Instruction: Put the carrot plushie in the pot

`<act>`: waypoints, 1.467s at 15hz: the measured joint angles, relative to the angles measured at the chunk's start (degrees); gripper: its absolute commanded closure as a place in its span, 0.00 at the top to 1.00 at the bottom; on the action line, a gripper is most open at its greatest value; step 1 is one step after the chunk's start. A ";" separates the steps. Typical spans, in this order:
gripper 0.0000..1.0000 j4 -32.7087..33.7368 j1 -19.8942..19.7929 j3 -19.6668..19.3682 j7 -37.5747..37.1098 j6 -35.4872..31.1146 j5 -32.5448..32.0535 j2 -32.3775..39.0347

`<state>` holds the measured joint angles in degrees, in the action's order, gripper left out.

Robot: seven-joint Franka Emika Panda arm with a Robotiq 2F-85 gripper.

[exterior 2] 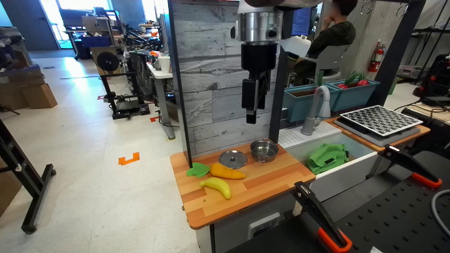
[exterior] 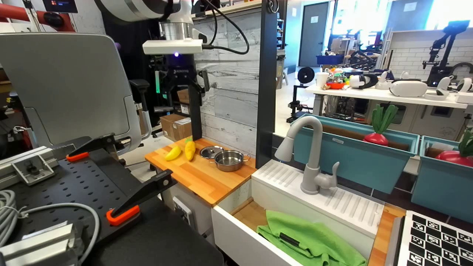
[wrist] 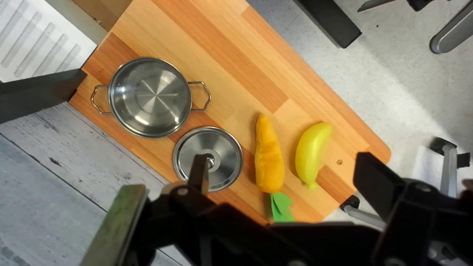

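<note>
The orange carrot plushie with green leaves lies on the wooden counter in both exterior views point(exterior: 190, 150) point(exterior 2: 226, 171) and in the wrist view point(wrist: 269, 159). The shiny steel pot point(exterior: 230, 165) point(exterior 2: 264, 151) point(wrist: 149, 98) stands upright at the counter's back by the sink, with nothing inside it. My gripper point(exterior: 181, 105) point(exterior 2: 251, 117) hangs well above the counter, pointing down. In the wrist view the gripper point(wrist: 282, 160) is open with its fingers wide apart and nothing held. The leaf end of the carrot is partly hidden by the gripper body.
A steel lid point(wrist: 221, 147) lies between pot and carrot. A yellow banana toy point(wrist: 310, 153) lies beside the carrot. A grey plank wall point(exterior 2: 228, 102) rises behind the counter point(exterior 2: 253, 189). A sink point(exterior: 236, 225) with a green cloth point(exterior: 314, 236) and faucet point(exterior: 314, 159) adjoins it.
</note>
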<state>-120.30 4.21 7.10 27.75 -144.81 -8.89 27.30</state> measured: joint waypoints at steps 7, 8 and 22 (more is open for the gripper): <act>1.00 2.32 3.91 -0.72 -7.99 -0.26 -6.23 5.21; 1.00 2.53 4.37 -0.83 -8.80 -0.41 -6.86 6.08; 1.00 13.39 6.92 -3.45 -16.24 -2.79 -8.86 20.70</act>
<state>-106.91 11.12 3.65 11.51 -147.60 -17.75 48.00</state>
